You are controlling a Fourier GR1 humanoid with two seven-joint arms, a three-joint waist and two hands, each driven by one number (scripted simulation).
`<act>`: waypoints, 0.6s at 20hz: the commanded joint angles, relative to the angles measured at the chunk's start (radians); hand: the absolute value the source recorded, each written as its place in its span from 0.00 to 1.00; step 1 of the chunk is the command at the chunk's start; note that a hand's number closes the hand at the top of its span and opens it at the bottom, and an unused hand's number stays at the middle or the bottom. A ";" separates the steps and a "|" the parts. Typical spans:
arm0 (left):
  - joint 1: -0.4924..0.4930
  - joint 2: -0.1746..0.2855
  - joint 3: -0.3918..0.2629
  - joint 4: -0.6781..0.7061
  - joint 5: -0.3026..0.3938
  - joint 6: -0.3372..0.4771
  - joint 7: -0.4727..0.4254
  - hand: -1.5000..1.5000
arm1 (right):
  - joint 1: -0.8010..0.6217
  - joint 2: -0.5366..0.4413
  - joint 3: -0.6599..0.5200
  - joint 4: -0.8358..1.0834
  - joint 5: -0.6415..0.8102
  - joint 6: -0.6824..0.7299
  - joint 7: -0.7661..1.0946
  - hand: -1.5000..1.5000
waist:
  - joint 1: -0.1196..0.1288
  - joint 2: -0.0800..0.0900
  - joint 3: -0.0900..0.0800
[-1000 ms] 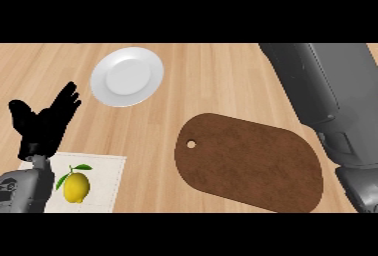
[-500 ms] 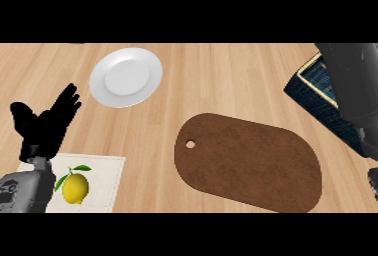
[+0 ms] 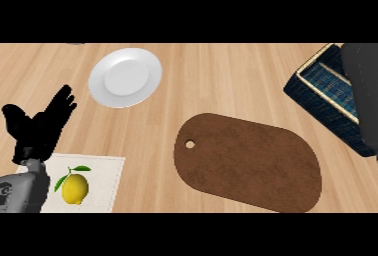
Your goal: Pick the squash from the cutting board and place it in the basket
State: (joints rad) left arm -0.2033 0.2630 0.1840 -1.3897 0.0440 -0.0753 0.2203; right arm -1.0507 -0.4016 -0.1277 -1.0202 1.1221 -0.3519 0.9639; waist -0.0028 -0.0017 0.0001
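Right of my left hand (image 3: 37,131), fingers apart and upright, the cutting board (image 3: 251,165) carries no visible squash. Farther right stands the basket (image 3: 328,107); my right hand is out of view. Squash presumably rigid, smooth: grasp mid-body.

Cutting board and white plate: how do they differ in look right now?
The cutting board is dark brown; the plate is white. The board is an elongated slab with a hole near one end; the plate is round. The board covers more of the counter than the plate. Both lie flat, nothing on them.
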 commanded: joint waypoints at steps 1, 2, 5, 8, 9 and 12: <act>-0.009 -0.027 -0.012 0.039 0.004 -0.010 -0.030 0.50 | 0.068 0.018 -0.021 0.024 -0.005 -0.090 -0.036 1.00 | 0.007 0.004 0.000; -0.039 0.011 0.018 0.006 0.019 -0.010 0.026 0.50 | 0.120 -0.033 -0.048 -0.046 -0.050 -0.057 -0.081 1.00 | 0.001 0.001 0.000; -0.008 -0.006 -0.005 0.004 -0.009 0.001 -0.011 0.50 | 0.118 -0.046 -0.094 0.027 0.084 -0.197 0.069 0.00 | 0.007 0.006 0.000; -0.047 -0.031 -0.013 0.011 -0.016 0.031 0.019 0.50 | 0.127 -0.022 -0.116 0.041 0.030 -0.167 0.027 0.00 | 0.006 0.004 0.000; -0.016 0.011 0.013 0.042 -0.002 -0.020 -0.014 0.50 | 0.173 -0.036 -0.111 -0.035 0.014 -0.131 0.011 0.00 | 0.002 0.002 0.000; 0.010 -0.010 0.005 -0.029 0.012 -0.011 0.015 0.50 | 0.179 -0.030 -0.129 0.039 -0.027 -0.210 -0.087 0.00 | 0.012 0.003 0.000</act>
State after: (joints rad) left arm -0.2160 0.2523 0.1861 -1.3813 0.0443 -0.0780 0.2168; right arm -0.8984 -0.4252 -0.2320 -1.0140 1.1347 -0.4996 0.9362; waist 0.0039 0.0009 0.0001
